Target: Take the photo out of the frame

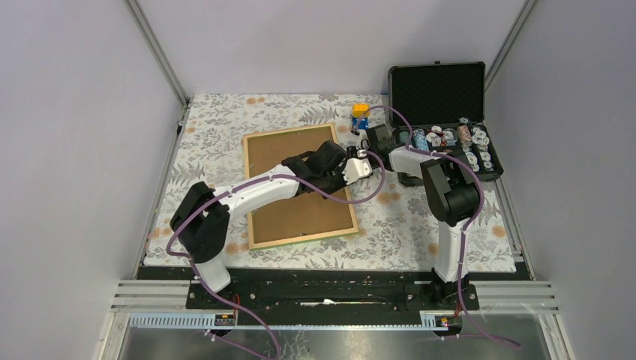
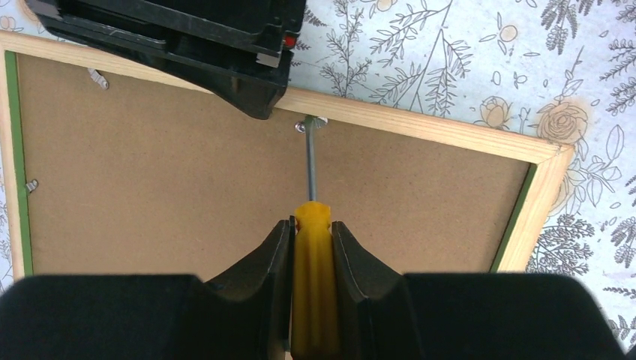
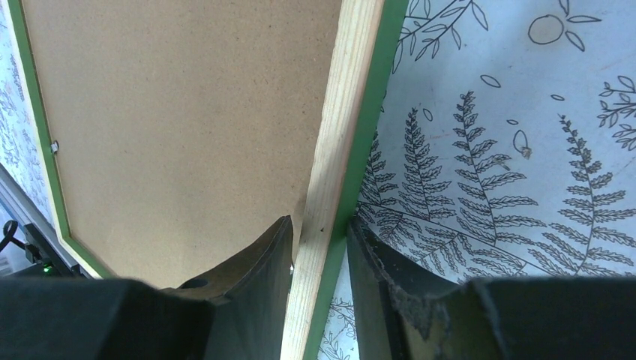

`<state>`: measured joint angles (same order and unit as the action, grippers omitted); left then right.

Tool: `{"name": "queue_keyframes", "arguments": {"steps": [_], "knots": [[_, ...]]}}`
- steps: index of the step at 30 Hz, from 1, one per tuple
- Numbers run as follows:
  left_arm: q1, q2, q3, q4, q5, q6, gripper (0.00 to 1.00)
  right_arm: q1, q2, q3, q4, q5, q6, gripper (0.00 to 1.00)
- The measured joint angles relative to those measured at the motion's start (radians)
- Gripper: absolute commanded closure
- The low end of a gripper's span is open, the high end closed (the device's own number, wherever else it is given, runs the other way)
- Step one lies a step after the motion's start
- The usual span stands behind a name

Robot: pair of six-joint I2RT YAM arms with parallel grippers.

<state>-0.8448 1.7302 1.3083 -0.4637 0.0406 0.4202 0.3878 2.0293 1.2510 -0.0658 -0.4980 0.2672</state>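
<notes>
Face down on the table (image 1: 420, 225) with its leaf-and-flower printed cloth, slightly askew: a large rectangular picture frame (image 1: 296, 217) with green front border, brown board back and light wood rim. Clamped narrow between the left fingers (image 2: 274, 255): a yellow-handled, steel-shafted screwdriver (image 2: 312, 285), pointing across the board back, tip meeting a small silver metal tab (image 2: 310, 124) just inside the right rim. Astride the frame's rim close to that spot: the right fingers (image 3: 255, 262), one over the board side, the other beside the green outer edge, set narrow and close to the wood; impossible to tell whether pressing or merely flanking. At the table's far right corner, apart from the frame: an open black hard case (image 1: 439, 90) holding rows of round chips. Near the frame's far corner: a small yellow-and-blue object (image 1: 361, 116), too small to identify
</notes>
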Motion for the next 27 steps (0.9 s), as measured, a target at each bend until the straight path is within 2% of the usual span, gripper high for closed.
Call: {"name": "queue_keyframes", "arguments": {"steps": [27], "knots": [[-0.027, -0.005, 0.008, -0.148, -0.093, -0.008, 1.0, -0.002, 0.004, 0.008, -0.011, -0.001, 0.0, 0.6]]}}
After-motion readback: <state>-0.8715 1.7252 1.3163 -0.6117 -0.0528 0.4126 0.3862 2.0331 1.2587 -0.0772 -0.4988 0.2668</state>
